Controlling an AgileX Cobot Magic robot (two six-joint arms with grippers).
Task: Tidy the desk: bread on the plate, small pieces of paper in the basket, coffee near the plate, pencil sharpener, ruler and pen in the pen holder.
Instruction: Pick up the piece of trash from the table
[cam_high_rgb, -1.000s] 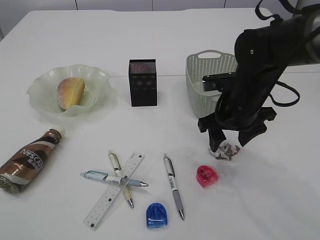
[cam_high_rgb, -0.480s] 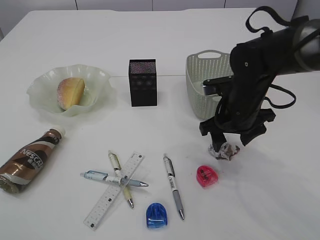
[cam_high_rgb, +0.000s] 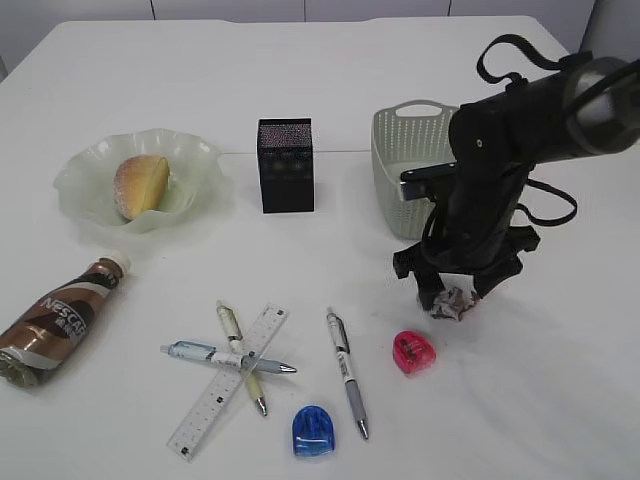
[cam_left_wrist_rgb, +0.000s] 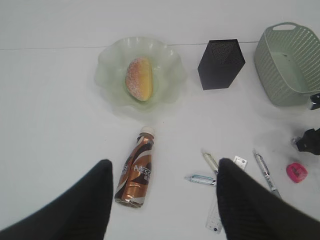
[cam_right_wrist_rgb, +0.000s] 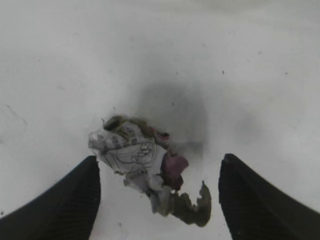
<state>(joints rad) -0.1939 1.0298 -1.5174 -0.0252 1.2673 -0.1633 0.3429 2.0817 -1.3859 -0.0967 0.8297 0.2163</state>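
A crumpled paper piece (cam_high_rgb: 457, 302) (cam_right_wrist_rgb: 135, 150) lies on the desk (cam_high_rgb: 560, 380), in front of the basket (cam_high_rgb: 410, 150). My right gripper (cam_high_rgb: 456, 288) (cam_right_wrist_rgb: 159, 200) is open and straddles it, one finger on each side, apart from it. The bread (cam_high_rgb: 140, 185) sits in the plate (cam_high_rgb: 200, 165). The coffee (cam_high_rgb: 60, 320) (cam_left_wrist_rgb: 136, 172) lies on its side. The ruler (cam_high_rgb: 225, 385) and three pens (cam_high_rgb: 346, 370) lie in front, with a red pencil sharpener (cam_high_rgb: 413, 352) and a blue one (cam_high_rgb: 314, 430). The pen holder (cam_high_rgb: 286, 165) stands at the back. My left gripper (cam_left_wrist_rgb: 163, 180) hangs open high above.
The right arm (cam_high_rgb: 500, 150) stands in front of the basket's right side. The red sharpener lies just left of and in front of the paper. The desk's front edge is close to the blue sharpener.
The right arm has shifted a little left and lower over the paper. Its jaws stay open and the paper has not moved.
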